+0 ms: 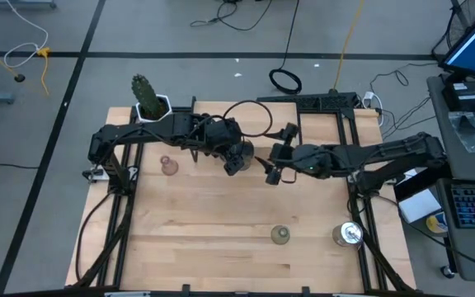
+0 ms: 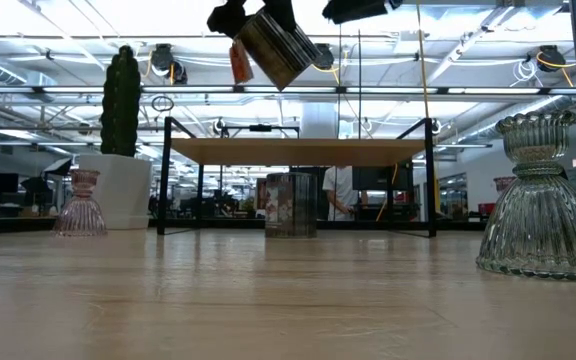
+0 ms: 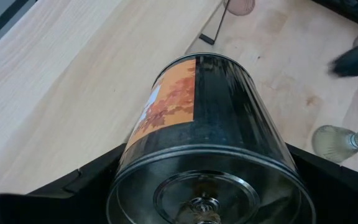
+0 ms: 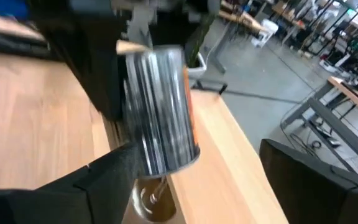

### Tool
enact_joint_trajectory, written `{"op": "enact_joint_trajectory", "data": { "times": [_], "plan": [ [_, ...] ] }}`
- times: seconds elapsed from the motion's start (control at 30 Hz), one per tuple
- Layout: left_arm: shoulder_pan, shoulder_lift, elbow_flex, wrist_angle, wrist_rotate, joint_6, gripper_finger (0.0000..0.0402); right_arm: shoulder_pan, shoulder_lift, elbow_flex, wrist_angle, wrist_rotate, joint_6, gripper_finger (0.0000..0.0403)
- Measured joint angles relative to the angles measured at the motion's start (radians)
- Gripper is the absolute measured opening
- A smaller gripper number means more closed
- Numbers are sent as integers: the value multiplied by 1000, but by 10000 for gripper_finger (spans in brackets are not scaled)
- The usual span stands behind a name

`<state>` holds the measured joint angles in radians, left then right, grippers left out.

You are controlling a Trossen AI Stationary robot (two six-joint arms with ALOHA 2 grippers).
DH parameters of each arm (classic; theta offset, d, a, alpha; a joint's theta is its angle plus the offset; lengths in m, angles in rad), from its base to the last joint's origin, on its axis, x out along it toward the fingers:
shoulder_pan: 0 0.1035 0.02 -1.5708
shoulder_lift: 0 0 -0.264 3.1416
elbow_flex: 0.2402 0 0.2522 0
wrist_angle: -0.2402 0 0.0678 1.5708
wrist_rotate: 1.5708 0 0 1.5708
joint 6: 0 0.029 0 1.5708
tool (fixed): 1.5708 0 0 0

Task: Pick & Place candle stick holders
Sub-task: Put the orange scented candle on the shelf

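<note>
My left gripper (image 1: 236, 158) is shut on a silvery metal cylinder with an orange label (image 3: 197, 118), high above the table's middle; it also shows in the low view (image 2: 276, 45). My right gripper (image 1: 271, 173) is open just to the right of it, and the cylinder (image 4: 160, 112) stands before its fingers; I cannot tell whether they touch. A second silvery cylinder (image 2: 291, 204) stands upright mid-table, a third (image 1: 347, 235) at the near right. A pinkish glass holder (image 1: 169, 166) stands upright at the left. An olive-green one (image 1: 280, 236) stands near the front. My left gripper pinches the cylinder's curved wall (image 3: 129, 155) between its two fingers, one on each side, near the end that faces the wrist camera. The fingers (image 3: 86, 180) lie along the cylinder. It is lifted clear of the table and tilted, as the low view shows.
A cactus (image 1: 145, 92) in a white pot (image 1: 157, 109) stands at the far left corner. Dark frame rails (image 1: 361, 223) run along the table's sides. Bare wood (image 1: 213, 223) lies between the arms and the near edge.
</note>
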<state>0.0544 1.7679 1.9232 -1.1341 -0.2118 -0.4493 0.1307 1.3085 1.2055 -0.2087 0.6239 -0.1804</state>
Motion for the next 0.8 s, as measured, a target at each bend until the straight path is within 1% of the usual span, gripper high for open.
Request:
{"op": "enact_joint_trajectory", "data": {
  "times": [0.1, 0.2, 0.33, 0.5, 0.6, 0.73, 0.8],
  "plan": [
    [0, 0, 0, 1, 0, 1, 359, -2, 23, 13, -11, -4, -17, 340],
    [0, 0, 0, 3, 0, 4, 359, -5, 35, 14, -7, -54, -40, 346],
    [0, 0, 0, 3, 0, 4, 359, -22, 48, 15, -8, -70, -15, 350],
    [0, 0, 0, 4, 2, 9, 359, -55, 47, 15, 16, -173, 18, 350],
    [0, 0, 0, 11, 2, 10, 359, -74, 48, 15, 11, -198, 35, 350],
    [0, 0, 0, 13, 2, 10, 359, -95, 48, 15, 20, -285, 37, 350],
    [0, 0, 0, 14, 2, 10, 359, -100, 49, 15, 19, -290, 32, 350]
  ]
}}
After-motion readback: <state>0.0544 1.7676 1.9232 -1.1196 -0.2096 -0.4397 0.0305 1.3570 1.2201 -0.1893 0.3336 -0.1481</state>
